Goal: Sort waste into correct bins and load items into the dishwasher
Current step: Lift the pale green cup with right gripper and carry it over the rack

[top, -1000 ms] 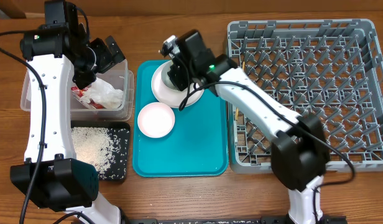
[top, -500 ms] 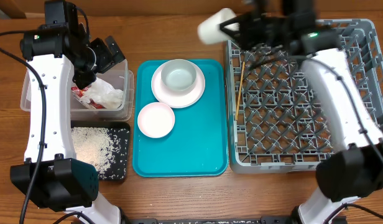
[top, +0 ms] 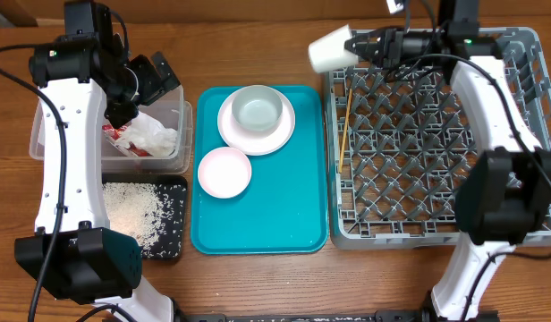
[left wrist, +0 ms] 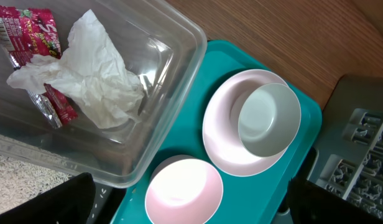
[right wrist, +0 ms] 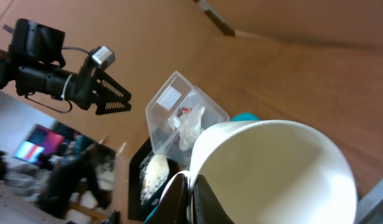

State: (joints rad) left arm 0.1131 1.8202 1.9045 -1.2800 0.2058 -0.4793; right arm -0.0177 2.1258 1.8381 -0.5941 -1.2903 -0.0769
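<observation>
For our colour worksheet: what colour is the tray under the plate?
The tray is teal; overhead view.

the left gripper (left wrist: 191, 185) is hanging with jaws wide apart. under the gap a bowl (left wrist: 182, 191) is lying on the tray (left wrist: 184, 132). ahead of it a plate (left wrist: 221, 140) is carrying a second bowl (left wrist: 269, 118). ahead and left, a tub (left wrist: 173, 68) is holding a tissue (left wrist: 92, 81) and a wrapper (left wrist: 30, 31). the rack (left wrist: 365, 143) is showing ahead and right.

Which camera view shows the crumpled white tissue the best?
The left wrist view: the tissue is close and sharp, lying over the red wrapper in the clear tub. Overhead shows it small. The right wrist view shows only a tiny, distant white patch.
</observation>
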